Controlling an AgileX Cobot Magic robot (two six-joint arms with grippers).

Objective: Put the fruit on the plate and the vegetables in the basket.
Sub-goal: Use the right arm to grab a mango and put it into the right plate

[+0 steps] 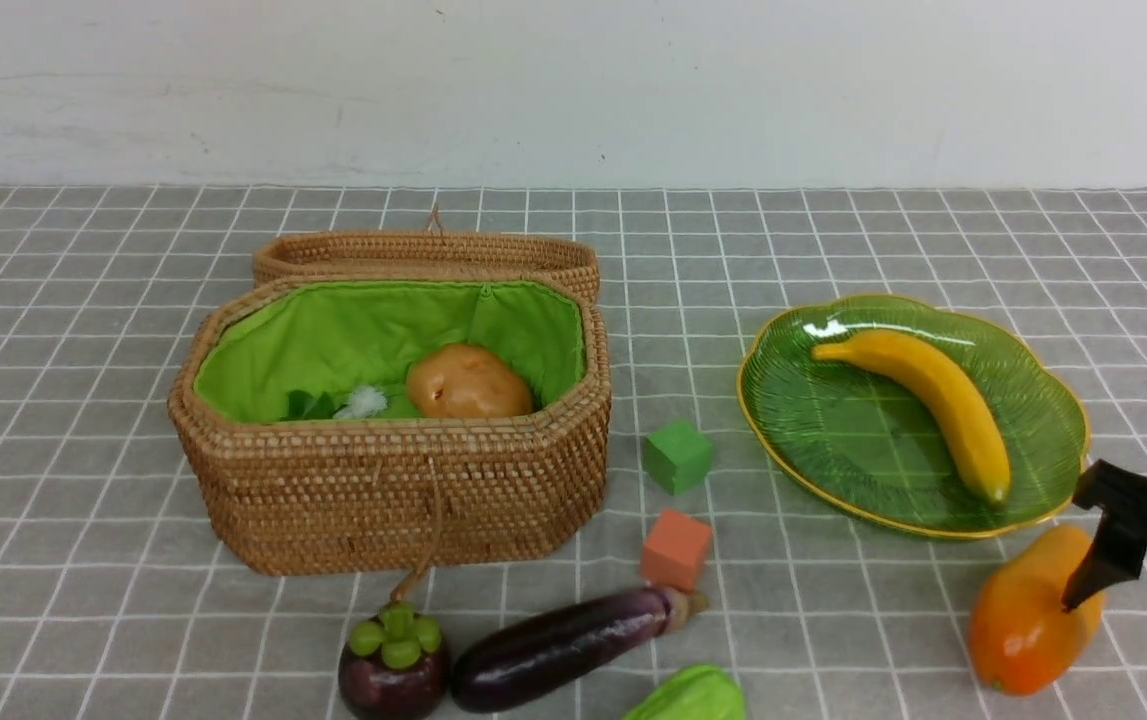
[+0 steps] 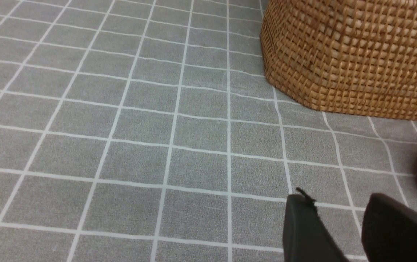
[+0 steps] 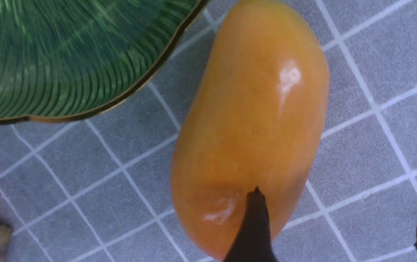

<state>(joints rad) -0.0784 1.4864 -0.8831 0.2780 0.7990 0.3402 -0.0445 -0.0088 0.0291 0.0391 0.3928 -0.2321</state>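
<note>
Beneath the right gripper (image 1: 1128,635), whose fingers stood spread wide and grasped nothing, the orange-yellow mango (image 1: 1028,625) lay on the grey checked tablecloth (image 1: 83,600). It sat just beside the rim of the green glass plate (image 1: 833,430). One black fingertip (image 3: 253,218) hung over the mango's end and the other stood clear to the side, so the fruit was not centred between them. A good pick would probably shift the fingers to straddle the mango's narrow width, lower them, then close gently, since the glossy skin looked slippery. Beyond those fingers, the banana (image 1: 943,400) lay on the plate. The left gripper (image 2: 339,218) hovered over bare cloth, fingers partly apart and empty. The woven basket (image 2: 339,54) stood ahead of them and the mangosteen (image 1: 393,670) off to one side.
</note>
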